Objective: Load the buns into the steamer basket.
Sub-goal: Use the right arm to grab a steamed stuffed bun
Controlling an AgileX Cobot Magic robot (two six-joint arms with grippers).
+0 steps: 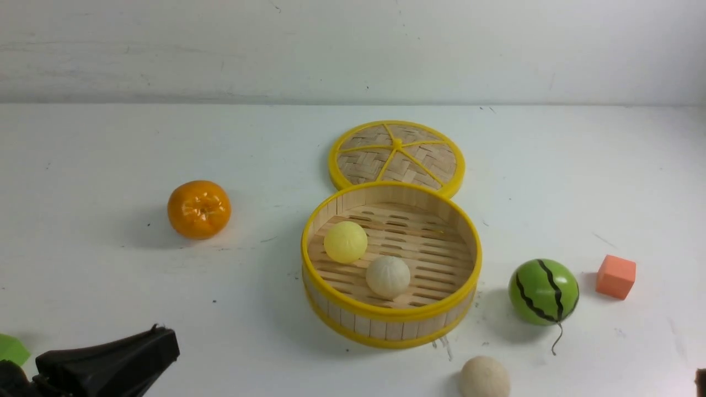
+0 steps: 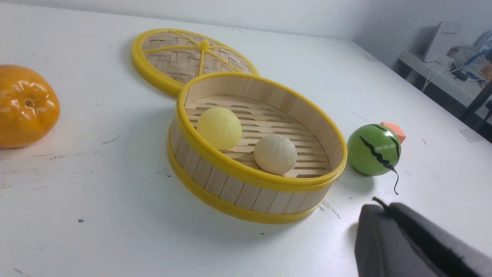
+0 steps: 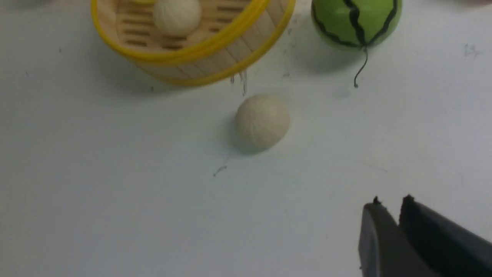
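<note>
Steamer basket [image 1: 386,318] stands upright on the white table [image 1: 110,286], top open. Two buns are inside. The pale yellow bun [image 1: 345,241] is on the slatted floor toward the basket's left wall. The cream bun [image 1: 388,276] is just beside it, nearer the basket's front wall. Those two are close but do not touch.

The third bun [image 1: 484,377], cream-white, lies on the table outside the basket, off its front-right and apart from the wall.

Lid [image 1: 397,154] lies flat on the table behind the basket, its rim right at the basket's back rim. Orange [image 1: 199,209] is well to the basket's left. Watermelon ball [image 1: 543,291] is near the basket's right side, not touching, with a thin dark stem trailing on the table. Orange-pink cube [image 1: 616,276] sits past the watermelon ball, farther from the basket. A green piece [image 1: 11,348] is far off the basket's front-left, cut by the frame edge.

Left claw [image 2: 378,204] is raised, front-left of the basket, with fingers pressed together and nothing in them. Right claw [image 3: 390,202] is front-right of the basket, on the near side of the third bun and apart from it. Its tips are together with only a thin slit between, and it is empty.
</note>
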